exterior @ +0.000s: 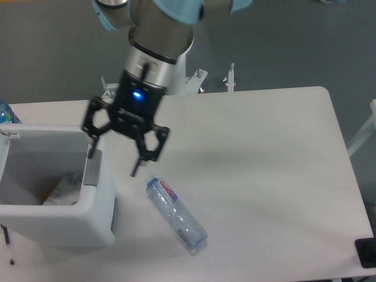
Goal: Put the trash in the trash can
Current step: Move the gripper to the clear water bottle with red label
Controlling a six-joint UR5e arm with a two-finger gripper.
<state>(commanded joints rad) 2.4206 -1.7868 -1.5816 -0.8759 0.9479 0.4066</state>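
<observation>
The claw (113, 164) hung in the air over the table (264, 153), just to the right of the trash can (59, 226). Its two black fingers (154, 141) were spread wide apart, and nothing was held between them. One finger was over the right edge of the can, and the other was over the bare table. A small blue light glowed on the black body of the claw. The silver arm (155, 50) went up and away from it toward the top of the picture.

The trash can was a big white bin, and it sat at the left side of the table. The crumpled wrapper (61, 191) lay inside it, down near the bottom. Only part of the wrapper showed past the rim.

The bottle (176, 214) lay flat on its side on the table, a little to the right of the can and not touching it. It was clear, with red letters on its label near the upper left end. Its other end pointed down and to the right. The bottle lay below the claw and was apart from it.

A white post (170, 73) stood behind the table where the arm was fixed. A bit of something blue (4, 111) peeked in at the far left edge.
</observation>
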